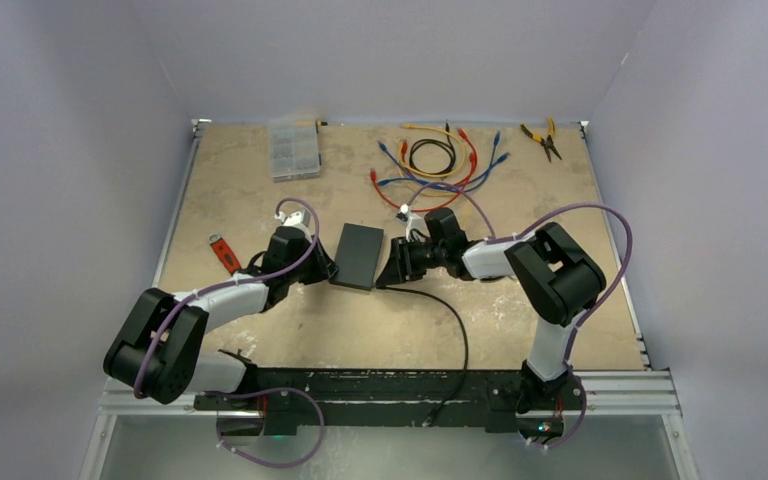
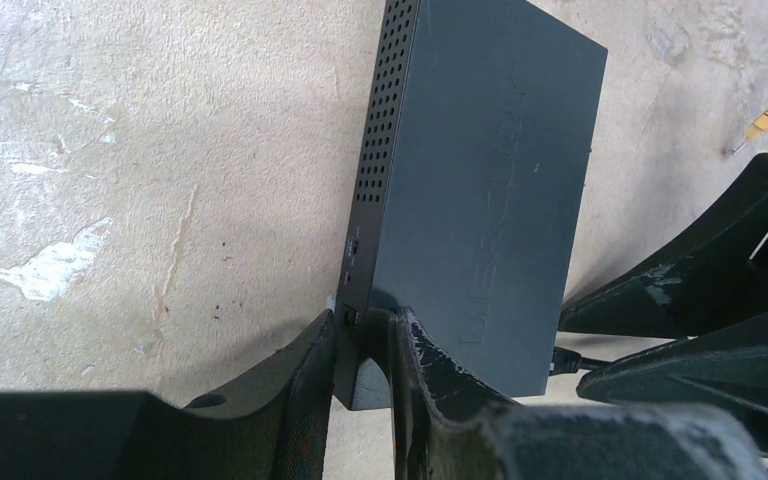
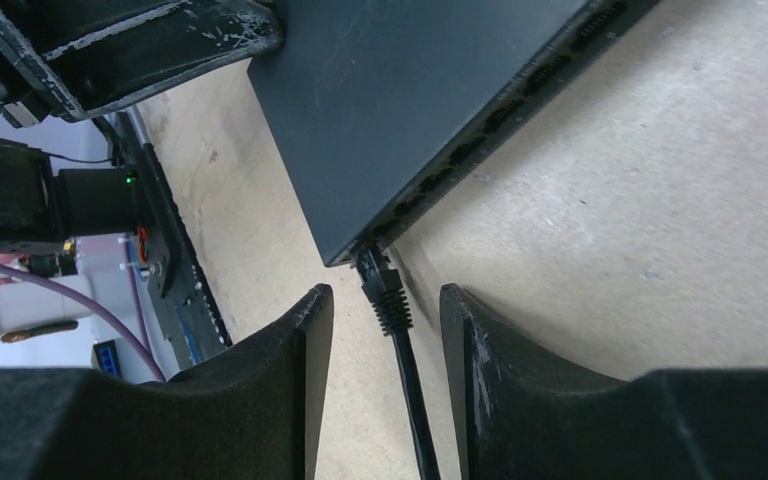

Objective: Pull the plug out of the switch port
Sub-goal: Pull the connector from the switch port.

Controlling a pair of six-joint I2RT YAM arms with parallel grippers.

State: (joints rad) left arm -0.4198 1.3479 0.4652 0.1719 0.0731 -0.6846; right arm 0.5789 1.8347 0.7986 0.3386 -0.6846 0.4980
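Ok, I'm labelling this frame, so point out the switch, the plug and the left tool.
switch (image 2: 480,180), left wrist view, flat top face.
plug (image 3: 380,283), right wrist view, ribbed boot.
left tool (image 2: 362,340), left wrist view, midway between its fingertips.

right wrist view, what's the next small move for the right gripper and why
Probably close the right gripper on the plug. Its fingers are open on either side of it, and it sits in the end port of the switch. The left gripper appears to clamp the switch's corner, bracing it for a pull.
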